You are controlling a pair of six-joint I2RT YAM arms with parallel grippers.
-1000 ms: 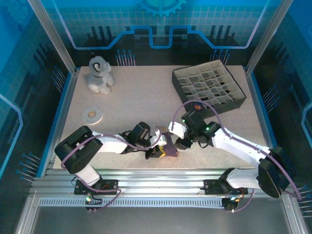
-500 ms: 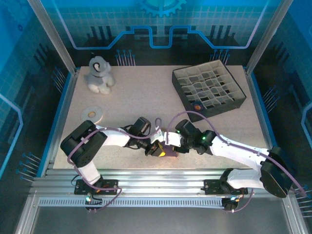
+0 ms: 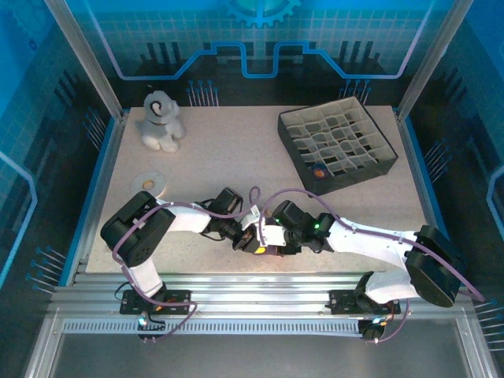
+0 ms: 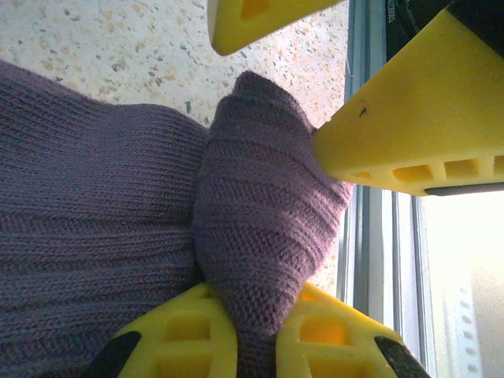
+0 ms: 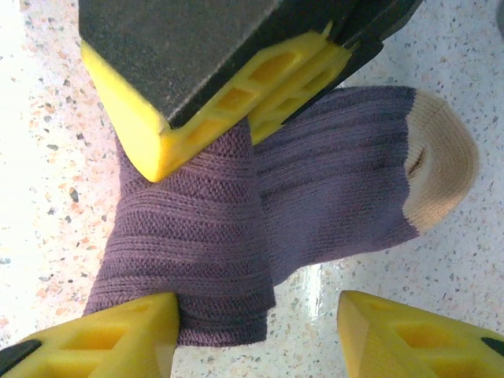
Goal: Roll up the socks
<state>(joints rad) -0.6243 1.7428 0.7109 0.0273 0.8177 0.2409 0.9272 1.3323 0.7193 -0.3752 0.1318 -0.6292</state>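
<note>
Purple knit, the socks [image 5: 197, 228] lie bunched at the low centre of the top view, with the tan toe [image 5: 441, 173] at the right of the right wrist frame; the left gripper [image 4: 256, 346] pinches a raised fold of knit; the right gripper [image 5: 256, 315] stands spread, one finger touching the bundle's lower left edge, the other apart over bare table [image 5: 47, 157]. My worries: the pinch is narrow, so a tug could slip the fold free and undo the roll; the yellow fingers crowd close and could clash; the edge rail is just beside. I can read no brand or writing.
</note>
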